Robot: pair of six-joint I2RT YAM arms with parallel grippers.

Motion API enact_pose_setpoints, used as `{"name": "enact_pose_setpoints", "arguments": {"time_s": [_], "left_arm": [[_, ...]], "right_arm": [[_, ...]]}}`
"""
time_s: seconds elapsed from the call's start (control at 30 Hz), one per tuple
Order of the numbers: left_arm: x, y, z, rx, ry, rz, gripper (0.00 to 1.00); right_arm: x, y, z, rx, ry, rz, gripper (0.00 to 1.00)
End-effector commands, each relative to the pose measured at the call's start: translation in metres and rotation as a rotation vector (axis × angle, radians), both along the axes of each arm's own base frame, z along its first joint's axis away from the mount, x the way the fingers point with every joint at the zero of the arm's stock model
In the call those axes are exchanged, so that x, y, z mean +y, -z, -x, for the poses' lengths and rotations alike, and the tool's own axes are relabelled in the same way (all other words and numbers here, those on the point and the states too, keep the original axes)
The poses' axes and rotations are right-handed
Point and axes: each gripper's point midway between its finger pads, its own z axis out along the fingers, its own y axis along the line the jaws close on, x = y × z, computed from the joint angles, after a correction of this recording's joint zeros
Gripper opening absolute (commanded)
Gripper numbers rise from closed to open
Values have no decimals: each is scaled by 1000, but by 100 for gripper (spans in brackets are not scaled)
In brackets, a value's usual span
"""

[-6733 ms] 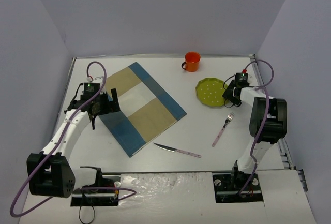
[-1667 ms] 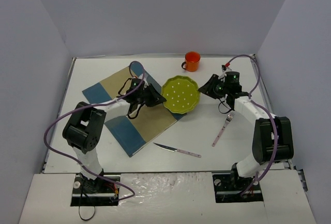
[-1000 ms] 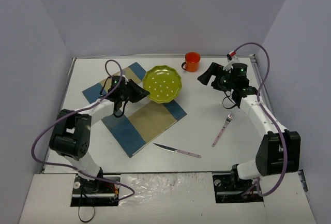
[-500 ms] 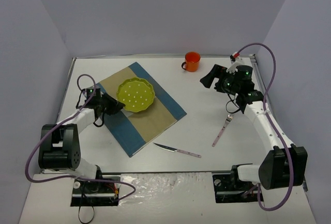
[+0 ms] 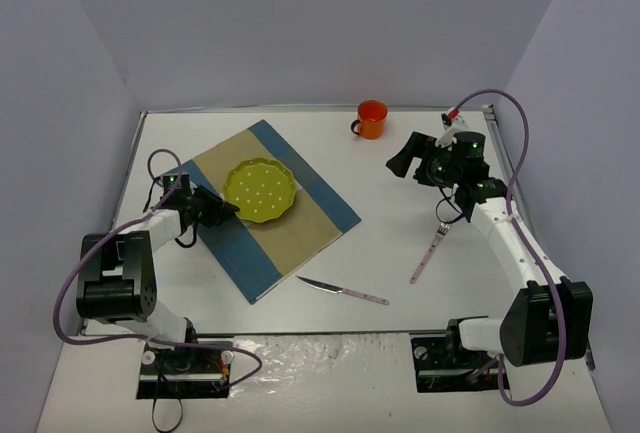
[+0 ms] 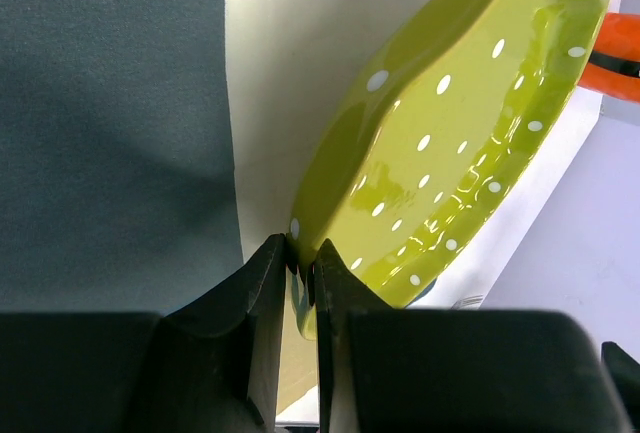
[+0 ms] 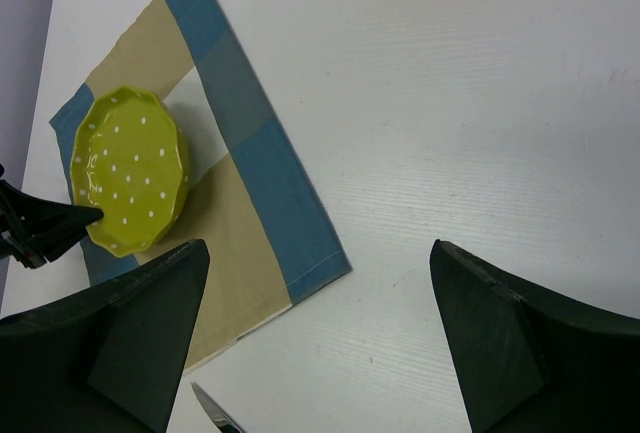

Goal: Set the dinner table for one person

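clamping the green plate, left gripper; right gripper wide, empty; dinner table white, flat.

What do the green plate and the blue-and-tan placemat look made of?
Green plate: probably glazed ceramic or melamine. It is glossy, with sharp light reflections across its dotted surface.
Placemat: apparently woven cloth with a matte finish. It shows no shine and lies thin and flat.

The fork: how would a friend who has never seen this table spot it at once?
Start at the big white dinner table and go to its right half, away from the blue-and-tan placemat. The fork lies there on bare tabletop, tines toward the far edge. Unlike the knife nearer the front edge, it ends in prongs, not a blade.
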Motion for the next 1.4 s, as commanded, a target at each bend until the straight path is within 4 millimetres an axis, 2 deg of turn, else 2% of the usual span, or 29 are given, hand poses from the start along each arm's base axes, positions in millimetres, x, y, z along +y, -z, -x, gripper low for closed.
{"name": "enact_pose_setpoints", "arguments": {"time_s": [0.0, 0.3, 0.57, 0.7, 0.83, 0.87, 0.9, 1.03, 1.07, 1.1, 1.2, 1.27, 1.33, 1.37], "left_arm": [[-12, -54, -36, -227, 58, 70, 0], [-10, -35, -43, -203, 70, 52, 0], [-9, -17, -41, -167, 68, 41, 2], [-6, -15, -39, -148, 65, 18, 30], [-1, -26, -35, -142, 70, -27, 51], [0, -22, -32, -122, 71, -36, 56], [3, -29, -28, -117, 78, -60, 67], [18, -60, -13, -106, 107, -199, 94], [26, -65, -8, -87, 120, -262, 97], [32, -76, -4, -98, 124, -306, 97], [56, -93, 12, -64, 137, -473, 97], [72, -102, 24, -48, 143, -578, 97], [81, -111, 34, -54, 145, -640, 97], [85, -112, 40, -53, 152, -672, 97]], "right_arm": [[0, -8, -6, -52, -17, 6, 89], [1, 0, -7, -37, -38, 11, 89], [3, 2, -9, -37, -43, 25, 90], [2, -1, -12, -52, -19, 56, 90], [3, -10, -21, -80, 15, 99, 90], [4, -12, -24, -85, 28, 111, 90], [0, -15, -31, -92, 63, 143, 90], [4, -24, -54, -123, 151, 250, 90], [13, -26, -61, -128, 150, 261, 90], [6, -26, -69, -132, 211, 303, 90], [15, -26, -96, -138, 288, 349, 89], [23, -11, -112, -111, 324, 363, 87], [24, -9, -136, -118, 394, 391, 86], [28, -19, -145, -140, 414, 376, 85]]}}
